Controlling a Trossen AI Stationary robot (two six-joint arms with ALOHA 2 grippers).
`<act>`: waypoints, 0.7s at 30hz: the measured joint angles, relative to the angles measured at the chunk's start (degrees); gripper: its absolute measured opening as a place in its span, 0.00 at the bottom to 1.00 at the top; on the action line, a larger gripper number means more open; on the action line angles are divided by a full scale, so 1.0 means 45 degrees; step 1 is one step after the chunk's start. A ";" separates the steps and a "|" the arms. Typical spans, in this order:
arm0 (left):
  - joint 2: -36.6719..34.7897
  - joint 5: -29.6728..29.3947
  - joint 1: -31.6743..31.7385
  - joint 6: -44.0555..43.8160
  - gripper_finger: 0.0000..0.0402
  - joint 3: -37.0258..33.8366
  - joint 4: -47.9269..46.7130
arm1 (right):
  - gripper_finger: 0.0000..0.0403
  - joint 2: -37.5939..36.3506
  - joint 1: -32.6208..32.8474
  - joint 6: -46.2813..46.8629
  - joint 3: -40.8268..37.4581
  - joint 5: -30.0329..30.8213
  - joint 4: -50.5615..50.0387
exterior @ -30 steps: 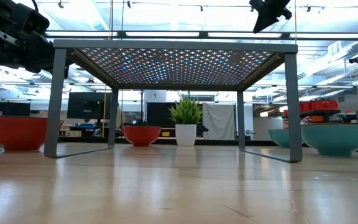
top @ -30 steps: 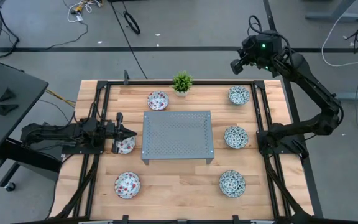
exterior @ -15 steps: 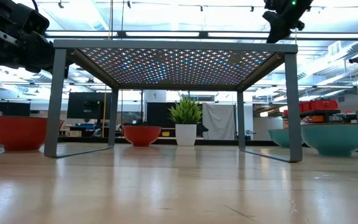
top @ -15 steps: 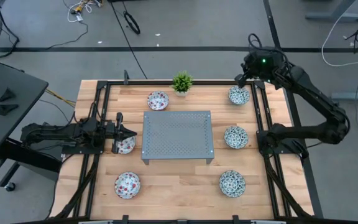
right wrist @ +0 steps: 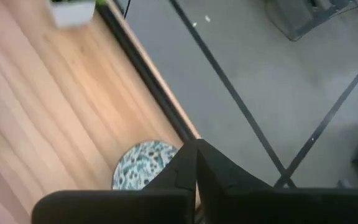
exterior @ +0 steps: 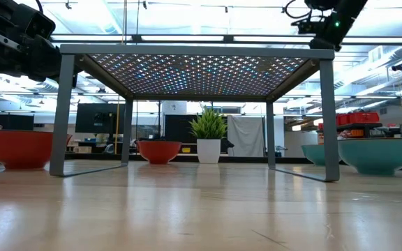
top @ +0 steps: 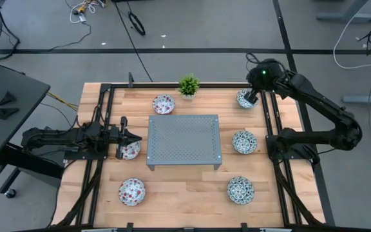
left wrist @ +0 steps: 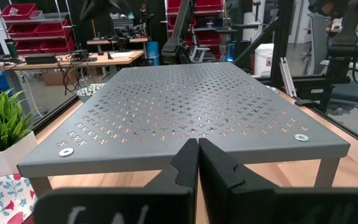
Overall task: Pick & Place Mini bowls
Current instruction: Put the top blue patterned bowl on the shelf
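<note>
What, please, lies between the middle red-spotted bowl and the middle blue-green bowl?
The grey perforated rack stands between the red-spotted bowl and blue-green bowl, seen in the high view.

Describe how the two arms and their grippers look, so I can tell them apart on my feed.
Both arms are black, jointed, with thin cables alongside. The right arm shows a green light on its wrist; the left arm shows none. Left gripper and right gripper each have two dark, wedge-shaped fingers.

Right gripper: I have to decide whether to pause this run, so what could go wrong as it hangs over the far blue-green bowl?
The right gripper is shut above the far blue-green bowl; coming down like that, it might knock the bowl instead of gripping it. That bowl sits near the table edge, so a push could send it off.
</note>
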 joint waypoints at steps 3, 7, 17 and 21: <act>0.0003 0.0000 0.0000 -0.0003 0.05 0.0000 0.0000 | 0.03 0.0000 0.0000 -0.0441 -0.0377 -0.0008 0.0010; -0.0001 0.0001 0.0000 0.0000 0.05 0.0001 0.0000 | 0.03 0.0000 0.0000 -0.1002 -0.0886 -0.0445 0.0002; 0.0000 0.0001 -0.0001 -0.0001 0.05 0.0001 0.0000 | 0.03 0.0223 -0.0023 -0.2262 -0.2022 -0.2349 -0.0197; 0.0002 0.0000 -0.0005 0.0000 0.05 0.0002 0.0000 | 0.03 0.0661 -0.0044 -0.2280 -0.2201 -0.2335 -0.0591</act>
